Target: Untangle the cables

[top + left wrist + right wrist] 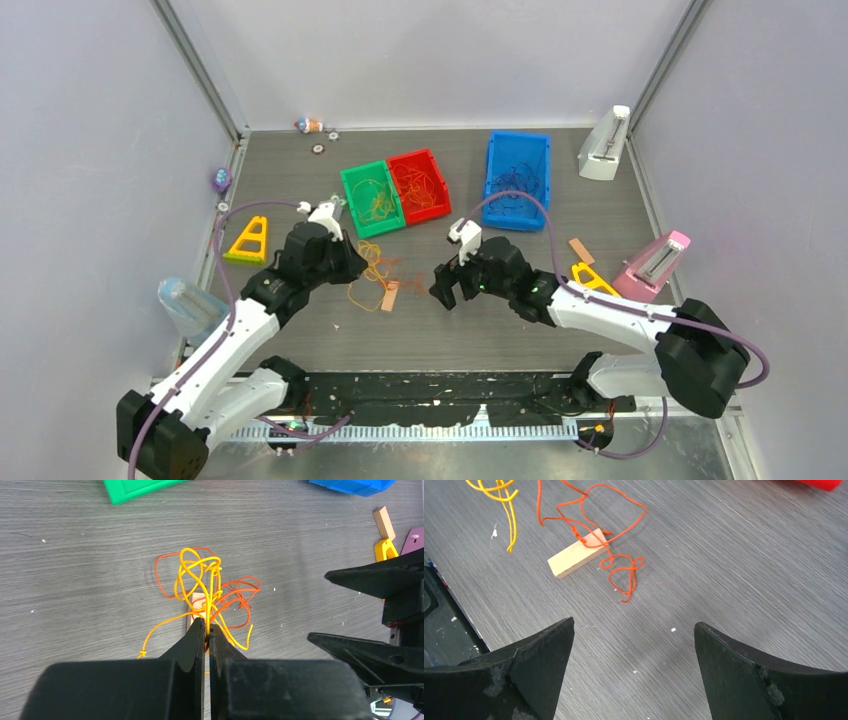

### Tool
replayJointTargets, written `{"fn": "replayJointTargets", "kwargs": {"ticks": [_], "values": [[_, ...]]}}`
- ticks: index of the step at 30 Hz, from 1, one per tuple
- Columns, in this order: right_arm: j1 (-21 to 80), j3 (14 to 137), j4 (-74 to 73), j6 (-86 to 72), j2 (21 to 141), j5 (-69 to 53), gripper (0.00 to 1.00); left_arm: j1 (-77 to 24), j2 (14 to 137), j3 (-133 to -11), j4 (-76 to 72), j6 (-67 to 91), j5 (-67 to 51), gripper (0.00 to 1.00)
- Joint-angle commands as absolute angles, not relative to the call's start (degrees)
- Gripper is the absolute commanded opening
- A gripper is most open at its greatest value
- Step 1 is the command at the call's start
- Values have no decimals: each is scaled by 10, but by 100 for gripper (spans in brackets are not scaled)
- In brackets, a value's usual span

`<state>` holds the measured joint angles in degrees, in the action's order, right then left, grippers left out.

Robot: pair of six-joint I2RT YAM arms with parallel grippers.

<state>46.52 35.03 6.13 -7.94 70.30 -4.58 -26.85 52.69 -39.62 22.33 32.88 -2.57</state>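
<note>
Cables: a loose tangle of cables on the grey surface, between the two arms and nearer than the bins.
Yellow cable: the yellow cable forms several loops; its strands run up into the tips of the left end effector, and one loose end trails off to the side on the surface.
Orange-red cable: the orange-red cable is looped through the yellow one, lies flat, and crosses over the tan block.
Left end effector: the left end effector has its jaws pressed together, pinching the yellow cable at the very tips.
Right end effector: the right end effector stands wide with nothing between the fingers, hovering over bare surface just beside the tangle, apart from it.
Bins: a green bin and a red bin touch side by side beyond the tangle; a blue bin sits further right. Each holds thin wires.
</note>
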Motion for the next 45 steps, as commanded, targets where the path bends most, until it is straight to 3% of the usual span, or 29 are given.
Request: {"fn": "replayJointTargets", "kwargs": {"ticks": [1,7,16,28,35,45], "values": [[501,371,155,-54,732,-34,92,-265,487,-420,234,309,-7,0],[570,401,236,-6,799,-47,89,-265,459,-440,259,306,-38,0],[596,456,284,27,903,35,98,-264,431,-461,283,298,-57,0],[596,351,367,15,840,49,99,-264,428,-482,282,292,-128,0],[597,315,441,21,835,69,100,-265,439,-566,361,279,-188,0],[606,347,484,46,857,32,100,-265,446,-653,420,261,-232,0]]}}
